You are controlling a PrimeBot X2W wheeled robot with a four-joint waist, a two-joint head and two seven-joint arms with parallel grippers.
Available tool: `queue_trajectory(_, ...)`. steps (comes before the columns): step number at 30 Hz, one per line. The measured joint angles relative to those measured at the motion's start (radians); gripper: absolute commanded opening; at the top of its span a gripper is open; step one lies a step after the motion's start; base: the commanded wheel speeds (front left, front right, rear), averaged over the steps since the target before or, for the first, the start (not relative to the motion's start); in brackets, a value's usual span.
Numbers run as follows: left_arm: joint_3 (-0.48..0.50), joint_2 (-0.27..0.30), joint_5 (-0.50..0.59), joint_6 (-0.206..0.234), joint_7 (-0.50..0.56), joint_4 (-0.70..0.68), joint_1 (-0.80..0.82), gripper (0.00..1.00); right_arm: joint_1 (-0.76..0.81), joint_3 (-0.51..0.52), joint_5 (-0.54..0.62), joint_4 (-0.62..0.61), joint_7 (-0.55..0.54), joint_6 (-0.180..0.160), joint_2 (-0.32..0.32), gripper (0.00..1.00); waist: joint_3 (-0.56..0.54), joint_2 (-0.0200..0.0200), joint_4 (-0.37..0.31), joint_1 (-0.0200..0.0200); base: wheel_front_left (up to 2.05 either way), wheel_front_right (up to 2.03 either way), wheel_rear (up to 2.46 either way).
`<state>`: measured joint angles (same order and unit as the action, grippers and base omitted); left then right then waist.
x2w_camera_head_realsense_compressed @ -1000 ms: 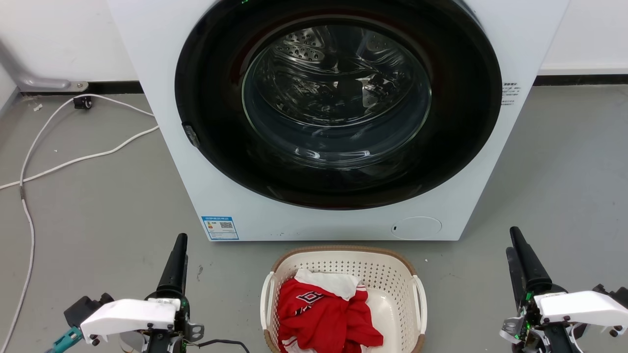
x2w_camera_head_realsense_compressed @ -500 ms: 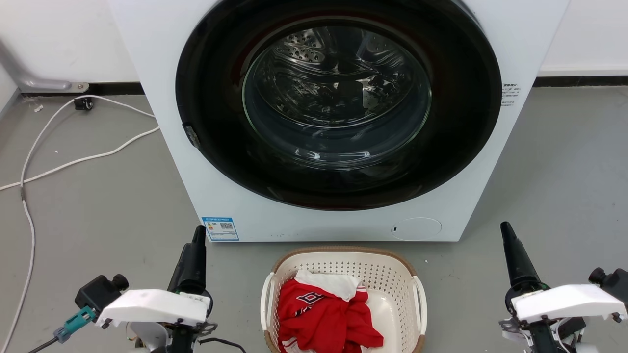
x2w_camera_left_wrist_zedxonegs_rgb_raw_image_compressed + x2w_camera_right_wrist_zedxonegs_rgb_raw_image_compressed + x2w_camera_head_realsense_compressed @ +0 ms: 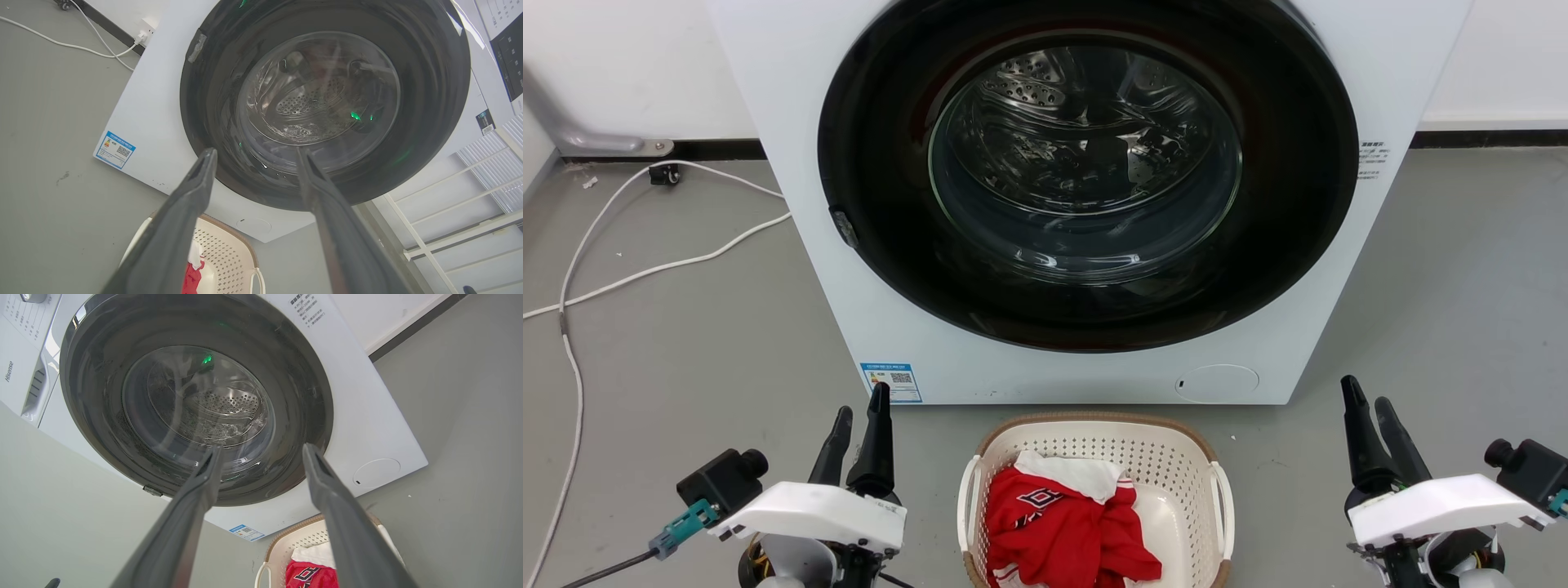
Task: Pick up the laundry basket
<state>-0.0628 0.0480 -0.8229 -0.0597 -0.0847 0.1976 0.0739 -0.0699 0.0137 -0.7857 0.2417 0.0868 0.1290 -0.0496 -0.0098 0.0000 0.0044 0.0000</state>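
- The laundry basket (image 3: 1168, 469) is seen standing on the grey floor (image 3: 686, 343), just in front of the bottom edge of the washing machine (image 3: 849, 286) and below its round door (image 3: 1086, 163). A thin strip of floor seems to lie between basket and machine, though this is hard to judge from above.
- A red garment (image 3: 1062, 523) and a white cloth (image 3: 1070, 472) are held inside the basket. Its near end is cut off by the bottom edge of the head view.
- The left gripper (image 3: 862, 402) is held over the floor beside the basket's left side, apart from it. Its fingers are spread fully, and nothing is held between them. In the left wrist view they are aimed at the machine's door, with the basket low behind the fingers.
- The right gripper (image 3: 1365, 394) is held over the floor further out on the basket's right side, well apart from it. Its fingers are likewise parted, with nothing gripped.
- The step in hand is judged to be the approach. The basket is not yet touched, and nothing has been lifted.
- For the next move, each gripper needs to be lowered and brought inward to the white handle on its own side, the left handle (image 3: 965, 498) and the right handle (image 3: 1223, 506).
- The fingers need to be set around each handle and closed. Both arms should then be raised evenly, so that the basket is not tipped and the clothes are kept inside.
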Motion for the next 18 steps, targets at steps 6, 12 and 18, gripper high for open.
queue_trajectory(6,-0.014,0.0,0.081,0.008,-0.019,0.005,0.003,1.0,0.0,-0.006,0.079,0.02,0.019,0.0,0.0,1.0,-0.001,0.0,-0.001,0.0,0.0,0.0,0.0)
queue_trajectory(12,-0.024,0.0,0.181,0.017,-0.042,0.018,0.012,1.0,0.0,-0.017,0.167,0.035,0.037,0.0,0.0,1.0,-0.002,0.0,-0.002,0.0,0.0,0.0,0.0)
queue_trajectory(18,-0.027,0.0,0.235,0.025,-0.056,0.024,0.014,1.0,-0.001,-0.025,0.222,0.04,0.047,0.0,0.0,1.0,-0.002,0.0,-0.002,0.0,0.0,0.0,0.0)
